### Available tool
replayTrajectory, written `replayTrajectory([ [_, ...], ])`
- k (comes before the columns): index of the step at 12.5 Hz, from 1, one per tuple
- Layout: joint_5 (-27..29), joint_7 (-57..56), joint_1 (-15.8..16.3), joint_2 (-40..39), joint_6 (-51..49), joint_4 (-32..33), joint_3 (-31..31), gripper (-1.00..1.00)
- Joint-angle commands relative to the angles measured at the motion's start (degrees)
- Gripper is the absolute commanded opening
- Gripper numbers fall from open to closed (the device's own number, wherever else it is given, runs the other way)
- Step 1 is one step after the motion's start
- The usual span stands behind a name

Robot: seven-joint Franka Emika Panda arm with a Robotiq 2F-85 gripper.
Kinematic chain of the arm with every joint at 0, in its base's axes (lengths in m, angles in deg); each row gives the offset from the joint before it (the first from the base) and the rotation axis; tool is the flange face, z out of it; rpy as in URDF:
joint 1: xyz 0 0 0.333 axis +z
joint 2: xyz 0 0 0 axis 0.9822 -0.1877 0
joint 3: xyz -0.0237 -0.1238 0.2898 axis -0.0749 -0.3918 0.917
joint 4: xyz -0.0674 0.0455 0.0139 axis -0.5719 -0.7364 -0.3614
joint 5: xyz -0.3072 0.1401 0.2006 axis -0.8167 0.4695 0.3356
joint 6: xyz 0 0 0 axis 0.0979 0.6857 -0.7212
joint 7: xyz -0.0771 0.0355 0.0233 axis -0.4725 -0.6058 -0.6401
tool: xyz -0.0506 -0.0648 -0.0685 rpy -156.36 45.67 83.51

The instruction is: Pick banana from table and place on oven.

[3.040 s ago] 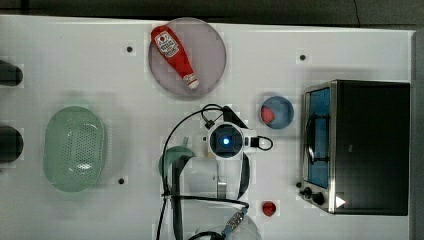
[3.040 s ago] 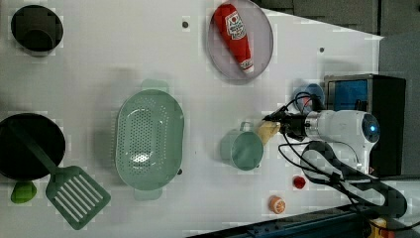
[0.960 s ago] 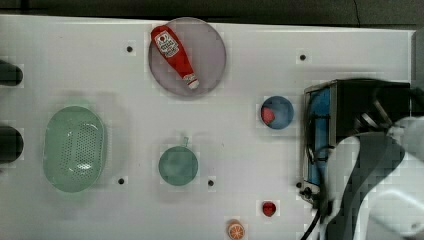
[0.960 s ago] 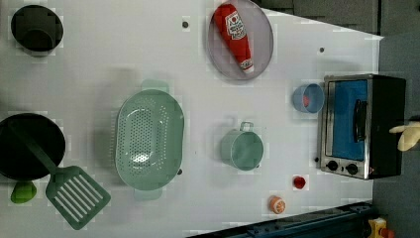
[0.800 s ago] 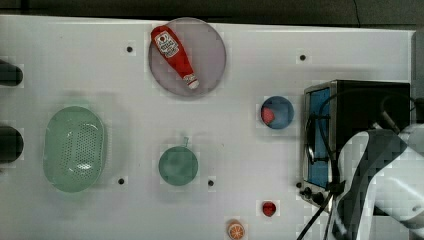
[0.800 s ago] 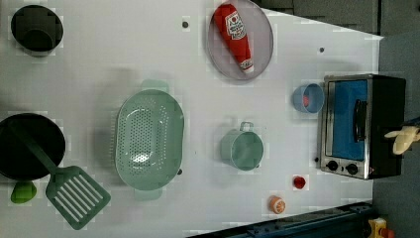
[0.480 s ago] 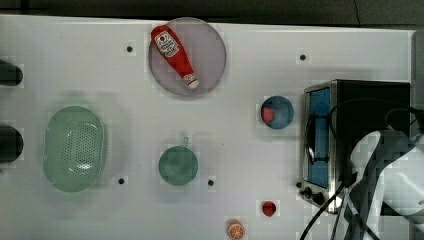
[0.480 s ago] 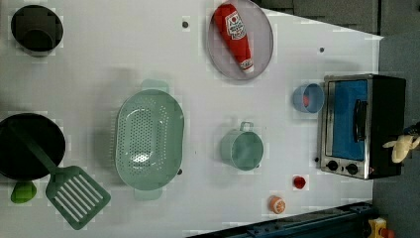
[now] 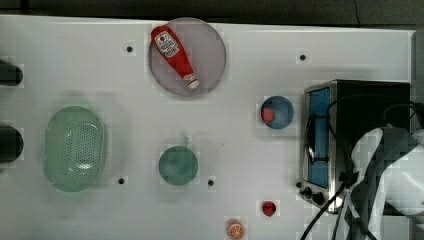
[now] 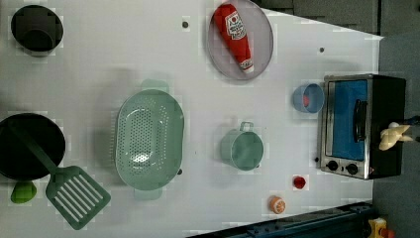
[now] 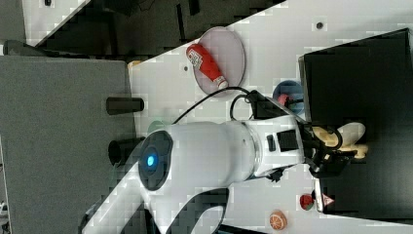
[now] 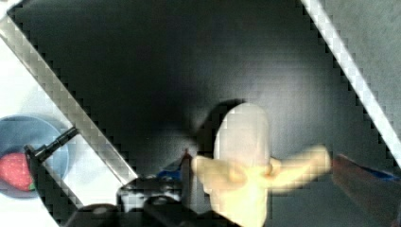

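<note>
The pale yellow banana [image 12: 243, 156] lies on the black top of the oven [image 12: 142, 71]. My gripper [image 12: 265, 170] stands open around it, one finger [image 12: 187, 168] close by one side and the other off the far prong. From the right view the banana [image 11: 343, 135] sits mid-top of the oven [image 11: 360, 73] with the gripper [image 11: 336, 146] over it. The left view has the banana [image 10: 393, 136] near the right edge of the oven [image 10: 381, 99]. In the top view my arm covers the lower right of the oven [image 9: 370, 100] on the white table [image 9: 75, 50].
A blue bowl [image 9: 276, 112] with a red fruit stands just left of the oven door in the top view. Farther left are a green cup [image 9: 178, 165], a green colander [image 9: 73, 148] and a ketchup bottle [image 9: 172, 50] on a plate. An orange slice [image 9: 235, 230] lies near the front edge.
The arm has shifted toward the top view's lower right over the oven. The banana has come down onto the oven top and the fingers have spread apart from it.
</note>
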Motion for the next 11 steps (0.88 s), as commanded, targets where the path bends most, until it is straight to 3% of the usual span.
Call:
replayTrajectory([
  [1, -1.3, -1.1, 2.2, 5.2, -2.2, -1.9, 2.3, 1.0],
  [3, -2.0, 3.6, 4.2, 9.9, -7.5, -1.8, 4.8, 1.0],
  [6, -2.4, 20.2, 6.8, 15.9, -16.3, -1.7, 12.1, 1.0],
  [11, -2.3, 47.6, 7.5, 21.3, -21.0, -1.7, 27.2, 1.0],
])
